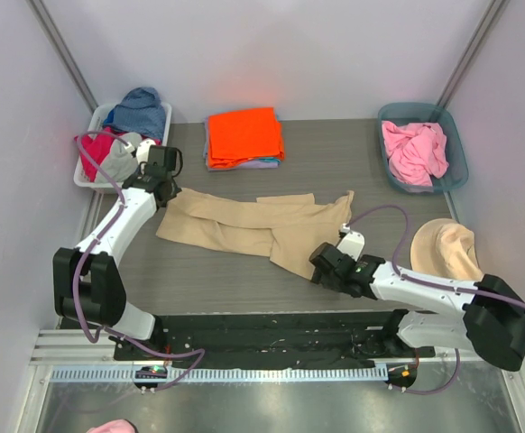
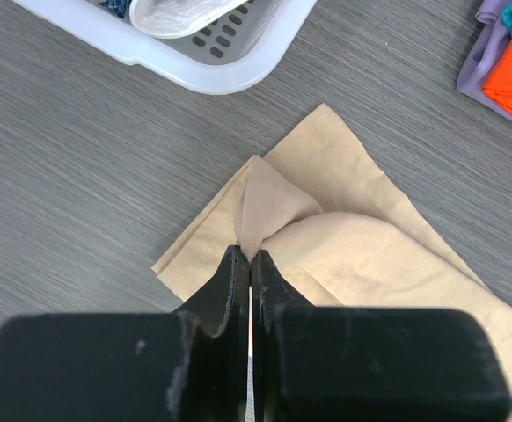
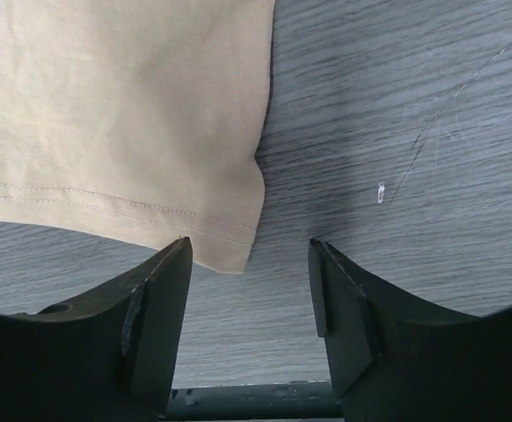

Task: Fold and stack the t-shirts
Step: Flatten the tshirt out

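A tan t-shirt (image 1: 253, 225) lies in a long, creased band across the middle of a grey wood-grain surface (image 1: 335, 171). The left end effector (image 2: 249, 257) is clenched on a pinched-up fold at the shirt's left end. The right end effector (image 3: 249, 290) is released, jaws apart, just beside the hem corner. A folded orange t-shirt (image 1: 243, 135) tops a stack at the far edge. Pale walls enclose the space.

Spread shirt (image 1: 253, 225) on table (image 1: 335, 153), folded stack (image 1: 244, 137) behind it, basket (image 1: 82, 180) far left, bin (image 1: 458, 158) far right
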Motion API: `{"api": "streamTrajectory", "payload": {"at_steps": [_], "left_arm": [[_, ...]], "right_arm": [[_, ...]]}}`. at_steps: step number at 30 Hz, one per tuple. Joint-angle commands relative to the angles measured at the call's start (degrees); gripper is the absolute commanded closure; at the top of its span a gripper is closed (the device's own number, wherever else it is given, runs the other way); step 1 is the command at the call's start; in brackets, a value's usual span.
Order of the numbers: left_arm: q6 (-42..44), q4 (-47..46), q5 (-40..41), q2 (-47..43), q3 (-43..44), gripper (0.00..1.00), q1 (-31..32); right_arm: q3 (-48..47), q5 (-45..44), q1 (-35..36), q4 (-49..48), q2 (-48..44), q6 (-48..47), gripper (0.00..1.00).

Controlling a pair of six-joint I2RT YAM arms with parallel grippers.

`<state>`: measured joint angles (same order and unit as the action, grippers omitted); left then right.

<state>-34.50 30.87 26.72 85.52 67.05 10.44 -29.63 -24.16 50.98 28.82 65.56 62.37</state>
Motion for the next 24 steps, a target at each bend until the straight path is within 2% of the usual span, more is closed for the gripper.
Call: {"api": "streamTrajectory", "payload": {"at_steps": [1,12,24], "left_arm": [[-0.66,-1.25,-0.53,-0.88,-0.16,1.00,0.20],[-0.57,-1.17,-0.35,-0.88,-0.25,1.00,0.11],[-0.48,-1.17,-0.44,-0.96,-0.25,1.00,0.20]], "right_arm": [[-0.25,-3.52,1.22,-0.96,1.93,2.85,0.39],[-0.78,-3.17,2.63,-4.73,9.32,2.93,0.42],[1.15,-2.03,2.72,-4.82,8.27,3.81,0.57]]}}
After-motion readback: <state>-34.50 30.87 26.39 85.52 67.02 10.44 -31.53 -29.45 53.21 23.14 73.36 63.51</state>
